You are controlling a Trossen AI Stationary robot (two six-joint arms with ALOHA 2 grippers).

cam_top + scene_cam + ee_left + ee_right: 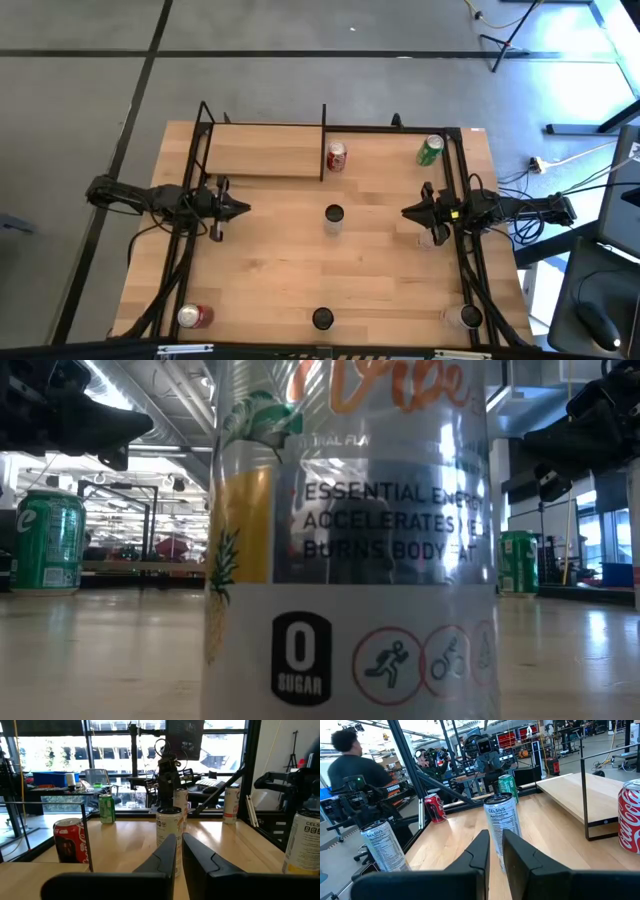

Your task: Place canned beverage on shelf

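Red can (336, 156), green can (430, 150), light-wood shelf (262, 150)

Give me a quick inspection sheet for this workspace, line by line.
Surface: wooden table, light, dry-looking.
Job's things: shelf at the table's far left, bare; red can just off its right end; green can far right; central can upright mid-table.
Clutter: second red can near left corner, dark-topped can at near edge, pale can near right corner.
Grippers: left gripper and right gripper both shut, empty, facing the central can.
Cables: several on the floor right of the table.
Surroundings: a person seated beyond the table.
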